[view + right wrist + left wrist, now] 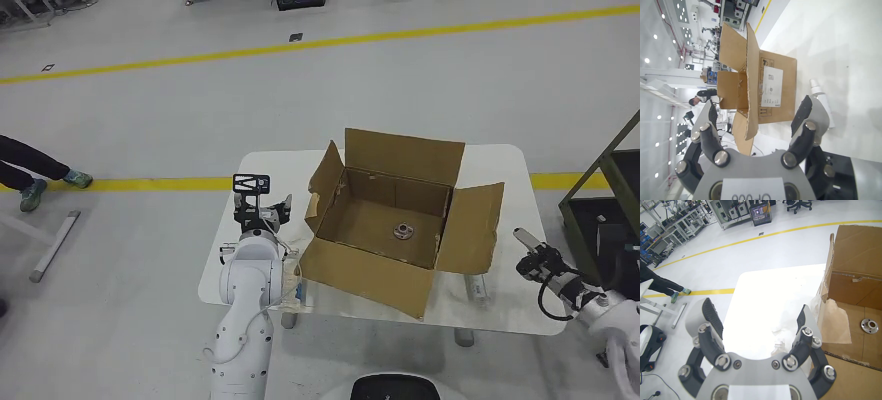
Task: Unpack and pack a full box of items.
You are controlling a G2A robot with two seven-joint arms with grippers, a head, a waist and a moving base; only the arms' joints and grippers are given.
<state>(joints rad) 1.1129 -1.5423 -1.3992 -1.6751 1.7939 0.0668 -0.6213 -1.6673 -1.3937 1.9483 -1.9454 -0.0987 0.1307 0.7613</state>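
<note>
The left pincer (252, 185) (755, 306) hangs over the left part of the white table (262, 163), left of the box. Its ribbed fingers (712, 315) are spread wide with nothing between them. Under it, a small clear bottle (779, 345) with a white cap lies on the table just beside the box's left side, partly hidden by the pincer's body.

The cardboard box (380, 275) (853, 256) (789, 89) stands in the middle of the table with all four flaps folded outward. Its left flap is torn, with a pale ragged layer showing. Inside, a round metal flange (403, 231) (869, 326) lies flat on the box floor, toward the right wall. A white label is stuck on the outer face of the right side.

Right of the box, a white spray bottle (477, 287) (817, 91) lies on its side on the table, near the box's near right corner.

The right pincer (522, 240) (758, 101) hangs at the table's right edge, facing the box. It is also spread open and carries nothing.
</note>
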